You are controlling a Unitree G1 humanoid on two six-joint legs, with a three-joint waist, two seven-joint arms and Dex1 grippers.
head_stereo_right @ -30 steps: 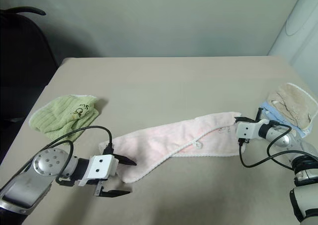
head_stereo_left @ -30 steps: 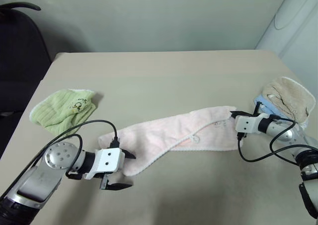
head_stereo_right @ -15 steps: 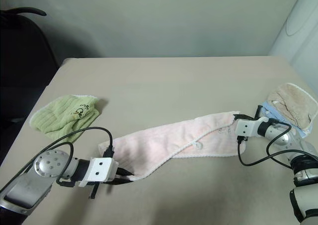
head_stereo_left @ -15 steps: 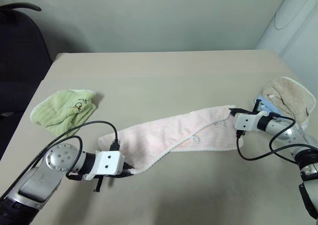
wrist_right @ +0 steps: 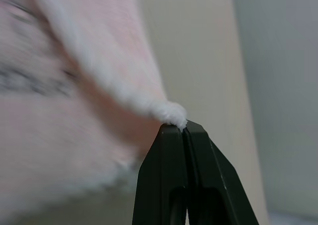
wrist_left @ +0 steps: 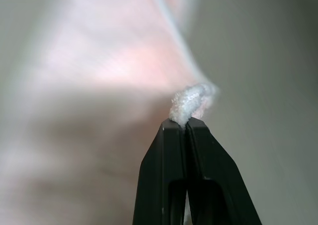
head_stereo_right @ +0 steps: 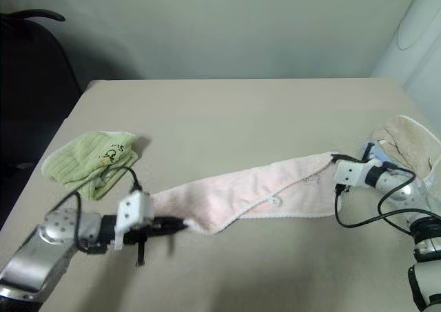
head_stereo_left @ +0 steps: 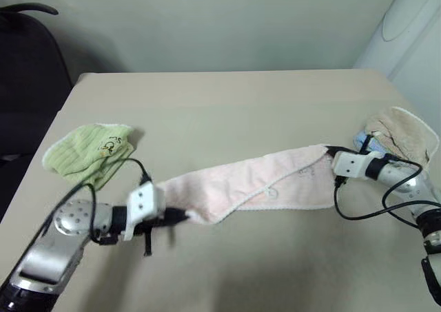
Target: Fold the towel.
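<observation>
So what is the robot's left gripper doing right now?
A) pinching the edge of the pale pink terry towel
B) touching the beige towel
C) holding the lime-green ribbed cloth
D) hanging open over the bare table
A: in the left wrist view the left gripper has its black fingers shut on the white trimmed edge of the pale pink terry towel.

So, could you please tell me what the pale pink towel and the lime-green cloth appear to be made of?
The pale pink towel looks like soft terry cloth: fuzzy matte pile, with a white scalloped trim, bunching fluffy where it is pinched. The lime-green cloth looks like ribbed knit or microfibre, judging by its parallel ridges; the exact fibre is unclear.
</observation>
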